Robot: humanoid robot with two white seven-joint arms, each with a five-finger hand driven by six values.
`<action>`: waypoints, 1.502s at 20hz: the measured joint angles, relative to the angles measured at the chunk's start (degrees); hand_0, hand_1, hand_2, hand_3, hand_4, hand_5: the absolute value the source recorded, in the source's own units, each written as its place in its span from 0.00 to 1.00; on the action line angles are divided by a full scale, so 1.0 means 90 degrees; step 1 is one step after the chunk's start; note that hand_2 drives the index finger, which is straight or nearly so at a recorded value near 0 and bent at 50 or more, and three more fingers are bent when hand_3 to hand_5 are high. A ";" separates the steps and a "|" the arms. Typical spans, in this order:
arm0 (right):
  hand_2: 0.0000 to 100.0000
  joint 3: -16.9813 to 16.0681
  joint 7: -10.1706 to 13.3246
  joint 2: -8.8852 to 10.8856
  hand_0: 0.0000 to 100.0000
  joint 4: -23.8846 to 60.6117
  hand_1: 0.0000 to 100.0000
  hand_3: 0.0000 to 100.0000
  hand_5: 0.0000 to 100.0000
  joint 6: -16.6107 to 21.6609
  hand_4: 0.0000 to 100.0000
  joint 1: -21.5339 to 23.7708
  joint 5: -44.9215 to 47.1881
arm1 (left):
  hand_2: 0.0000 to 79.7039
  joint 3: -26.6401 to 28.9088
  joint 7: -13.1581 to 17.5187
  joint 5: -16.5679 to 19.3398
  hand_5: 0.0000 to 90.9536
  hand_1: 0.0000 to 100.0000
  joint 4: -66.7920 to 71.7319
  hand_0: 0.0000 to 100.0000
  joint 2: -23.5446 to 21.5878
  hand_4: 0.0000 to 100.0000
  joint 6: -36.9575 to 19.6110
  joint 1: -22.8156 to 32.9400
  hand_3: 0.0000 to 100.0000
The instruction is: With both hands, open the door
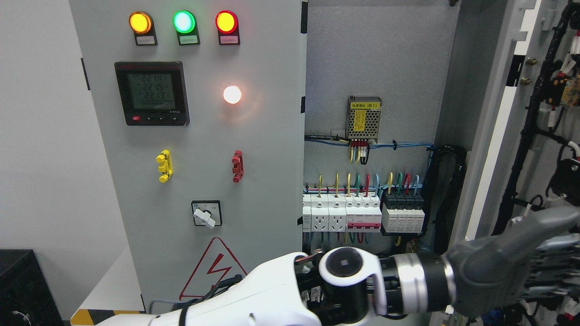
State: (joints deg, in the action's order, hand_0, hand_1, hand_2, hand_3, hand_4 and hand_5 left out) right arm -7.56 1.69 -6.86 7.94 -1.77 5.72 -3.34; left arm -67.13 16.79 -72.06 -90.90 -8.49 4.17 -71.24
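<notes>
The grey cabinet's right door [496,136] stands swung wide open to the right, its inner face carrying black cable harnesses [541,113]. The left door panel [253,149] is shut. My left arm [272,290] enters from the lower left and reaches across the bottom of the picture. Its grey left hand [559,267] lies against the lower inner side of the open door, fingers [555,271] stretched out toward the right edge and holding nothing. The right arm does not show.
Inside the cabinet are a mesh-covered power supply [364,118], rows of breakers and sockets [344,213] and coloured wiring. The shut panel bears three lamps, a meter [152,93] and a rotary switch [206,213]. A black box [22,285] stands at the lower left.
</notes>
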 measured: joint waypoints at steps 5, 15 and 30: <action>0.00 0.0000 0.0000 0.0000 0.00 -0.0002 0.00 0.00 0.00 -0.0002 0.00 0.0000 0.0000 | 0.00 0.0032 0.0798 0.0826 0.00 0.00 -0.0644 0.00 -0.1571 0.00 -0.0016 0.1658 0.00; 0.00 0.0000 0.0000 0.0000 0.00 -0.0002 0.00 0.00 0.00 -0.0004 0.00 0.0000 0.0000 | 0.00 0.0705 0.1025 0.3711 0.00 0.00 0.0250 0.00 -0.3153 0.00 -0.1088 0.6283 0.00; 0.00 0.0000 0.0000 0.0000 0.00 -0.0004 0.00 0.00 0.00 -0.0004 0.00 0.0000 0.0000 | 0.00 0.2918 -0.0708 0.5971 0.00 0.00 0.7227 0.00 -0.0778 0.00 -0.2035 0.7839 0.00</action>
State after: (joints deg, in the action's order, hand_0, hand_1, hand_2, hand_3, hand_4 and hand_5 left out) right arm -7.56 1.69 -6.86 7.91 -1.81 5.71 -3.34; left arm -40.87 10.42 -18.33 -25.85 -15.49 -14.14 -0.69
